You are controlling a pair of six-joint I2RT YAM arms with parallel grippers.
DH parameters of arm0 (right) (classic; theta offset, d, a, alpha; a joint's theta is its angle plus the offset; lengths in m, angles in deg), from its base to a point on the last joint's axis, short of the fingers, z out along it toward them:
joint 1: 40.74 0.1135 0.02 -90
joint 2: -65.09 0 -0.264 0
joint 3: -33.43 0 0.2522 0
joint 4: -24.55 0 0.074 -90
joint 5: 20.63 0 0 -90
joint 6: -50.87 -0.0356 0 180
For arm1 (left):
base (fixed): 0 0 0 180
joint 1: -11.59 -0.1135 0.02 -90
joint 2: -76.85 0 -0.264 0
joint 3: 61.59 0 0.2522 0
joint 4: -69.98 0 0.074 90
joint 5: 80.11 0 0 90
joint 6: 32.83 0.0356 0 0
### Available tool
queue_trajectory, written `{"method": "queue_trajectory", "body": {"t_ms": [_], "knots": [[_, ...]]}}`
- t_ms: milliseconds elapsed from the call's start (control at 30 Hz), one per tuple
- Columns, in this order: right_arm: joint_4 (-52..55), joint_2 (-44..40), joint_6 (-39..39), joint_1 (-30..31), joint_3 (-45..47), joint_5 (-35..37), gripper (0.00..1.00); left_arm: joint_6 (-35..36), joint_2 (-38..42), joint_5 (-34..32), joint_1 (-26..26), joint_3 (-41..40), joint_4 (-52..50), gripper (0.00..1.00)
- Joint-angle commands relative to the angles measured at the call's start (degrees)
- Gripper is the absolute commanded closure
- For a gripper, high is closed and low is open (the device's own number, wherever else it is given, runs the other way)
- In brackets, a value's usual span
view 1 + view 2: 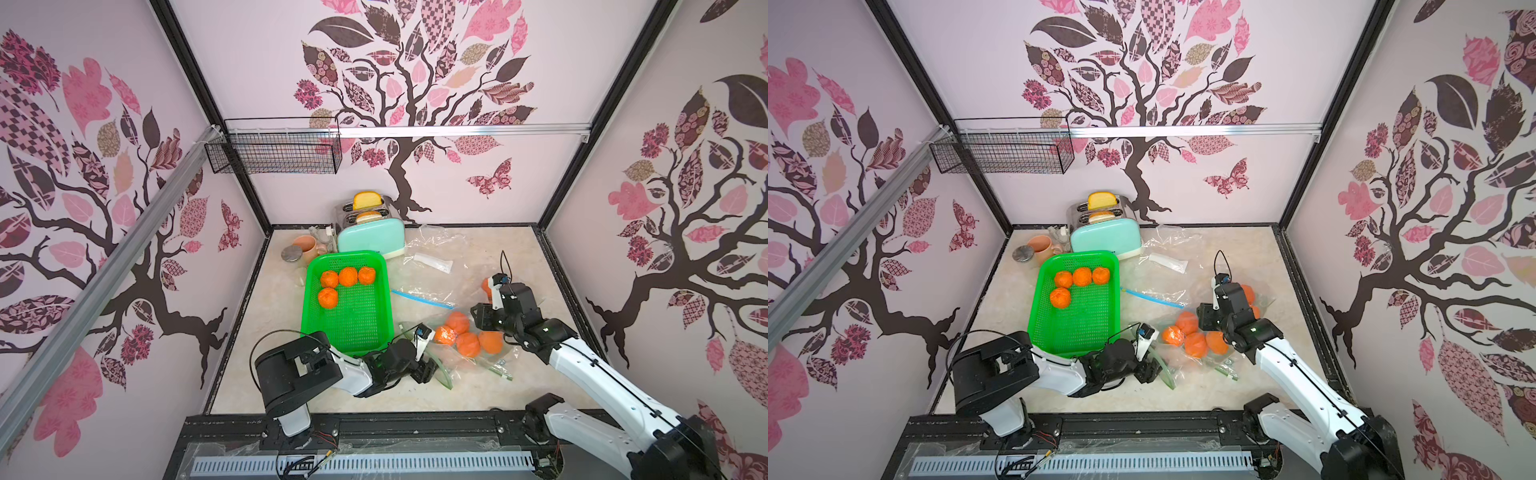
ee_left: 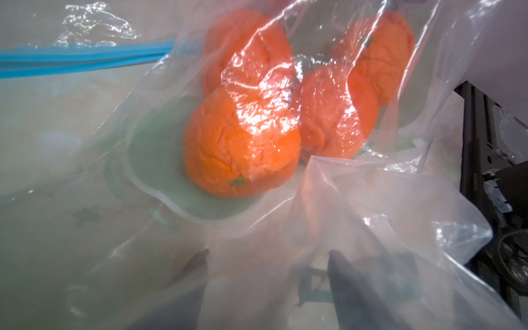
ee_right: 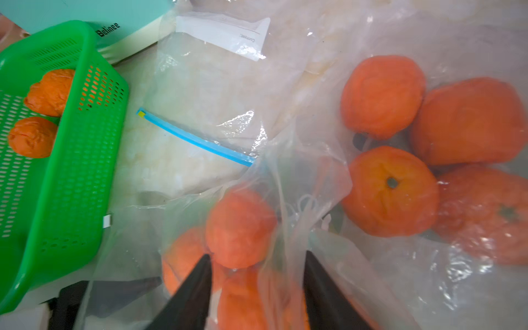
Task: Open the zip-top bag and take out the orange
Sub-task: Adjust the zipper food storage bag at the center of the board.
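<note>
A clear zip-top bag with a green zip edge lies front centre, with several oranges inside. My left gripper sits at the bag's near-left end. In the left wrist view its jaws stand open, dim behind bag film, pointing at the nearest orange. My right gripper hovers over the bag's far side. It is open, with a loose fold of film and an orange lying between and below its fingers.
A green basket holding several oranges stands to the left. An empty bag with a blue zip lies behind. Another clear bag of oranges sits behind my right arm. A mint toaster and pink mug stand at the back.
</note>
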Motion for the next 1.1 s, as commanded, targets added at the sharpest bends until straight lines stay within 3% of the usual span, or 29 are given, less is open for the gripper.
{"method": "queue_trajectory", "body": {"t_ms": [0, 200, 333, 567, 633, 733, 833, 900, 1067], "knots": [[2.5, 0.3, 0.5, -0.2, -4.6, 9.8, 0.38, 2.5, -0.4, -0.5, -0.4, 1.0, 0.0, 0.31], [2.4, -0.3, 1.7, -0.1, -8.4, 5.6, 0.52, 2.6, -1.0, 0.0, -0.4, 1.5, 0.1, 0.32], [3.7, 5.0, 2.7, 0.0, -7.8, -0.1, 0.32, 2.4, -1.5, -0.2, -0.4, 1.6, 0.2, 0.32], [1.2, 12.2, 2.1, 0.1, -4.8, 5.5, 0.25, 2.0, -2.0, 0.3, -0.4, 1.6, 0.1, 0.32], [0.7, 15.1, 1.8, 0.0, -5.2, 2.2, 0.35, 2.1, -2.3, 0.1, -0.4, 1.7, 0.1, 0.32], [2.1, 17.7, 1.1, 0.0, -7.8, -2.9, 0.70, 2.0, -2.7, 0.0, -0.4, 1.8, -0.1, 0.32], [1.9, 14.1, 1.1, 0.1, -9.5, -4.4, 0.93, 2.0, -3.1, -0.2, -0.4, 1.7, -0.5, 0.31], [1.1, 9.4, 1.0, 0.0, -9.9, -4.2, 1.00, 1.7, -3.3, -0.5, -0.4, 1.3, -0.2, 0.31], [2.0, 0.7, -0.7, 0.1, -10.9, -5.2, 1.00, 0.9, -4.3, -0.1, -0.4, 1.0, 1.1, 0.31]]}}
